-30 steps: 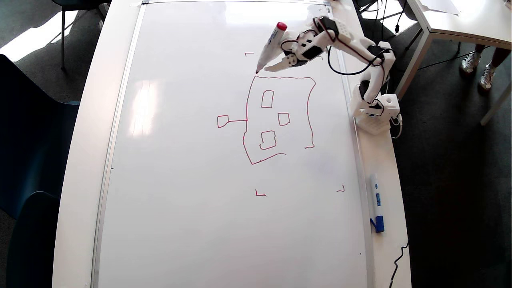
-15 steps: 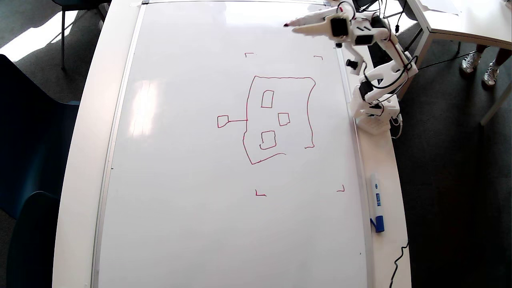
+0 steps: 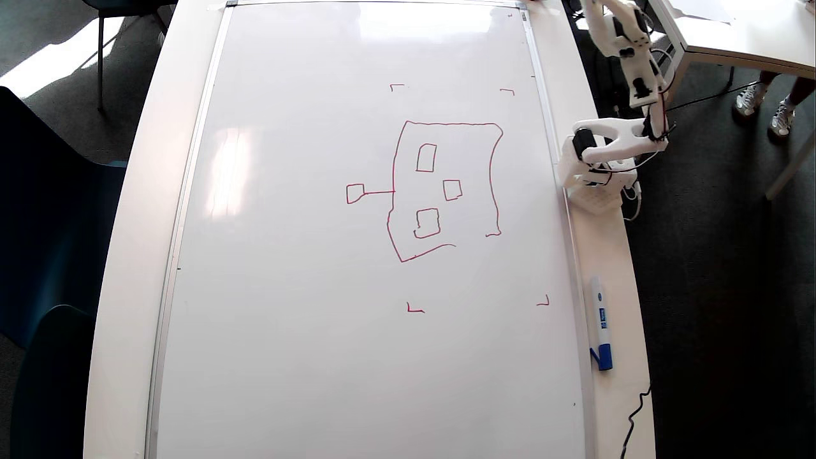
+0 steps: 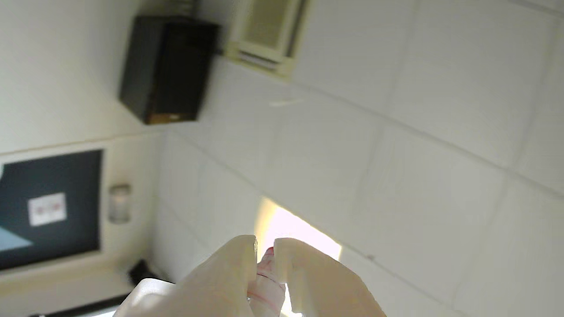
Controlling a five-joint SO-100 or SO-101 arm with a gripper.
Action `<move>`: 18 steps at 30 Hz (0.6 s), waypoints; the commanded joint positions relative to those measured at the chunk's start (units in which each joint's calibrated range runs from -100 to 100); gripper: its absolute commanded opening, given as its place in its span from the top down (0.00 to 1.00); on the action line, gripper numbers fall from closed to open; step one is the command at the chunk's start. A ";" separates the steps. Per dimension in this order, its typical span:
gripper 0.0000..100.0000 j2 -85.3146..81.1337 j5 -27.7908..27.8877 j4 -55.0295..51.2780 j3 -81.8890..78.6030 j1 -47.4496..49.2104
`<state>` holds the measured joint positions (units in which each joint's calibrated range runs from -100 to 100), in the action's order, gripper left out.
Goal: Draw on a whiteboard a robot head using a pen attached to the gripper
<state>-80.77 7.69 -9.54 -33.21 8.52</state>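
Observation:
The whiteboard lies flat and fills most of the overhead view. On it the robot head is a wobbly red outline holding three small squares, with a line running left to another small square. The white arm stands up from its base at the board's right edge, and its end runs off the top of the overhead view. In the wrist view the gripper points up at the ceiling, shut on the pen, whose red tip shows between the fingers.
A white marker with a blue cap lies on the table rim right of the board. Small red corner marks frame the drawing. A second table and someone's feet are at the top right. Dark chairs stand on the left.
The arm has lifted the pen off the board near the outline's top left corner and swung up and right. Its end has left the overhead view.

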 commanded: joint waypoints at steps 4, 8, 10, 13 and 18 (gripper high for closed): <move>0.99 -18.22 -0.13 27.27 -24.75 -0.16; 0.99 -18.06 -0.13 37.43 -30.75 0.28; 0.99 -18.06 -0.13 44.30 -34.83 -0.09; 0.99 -18.06 -0.18 61.67 -45.09 0.35; 0.99 -17.97 -0.45 83.31 -59.89 0.43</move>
<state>-98.73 7.48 60.14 -85.20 8.75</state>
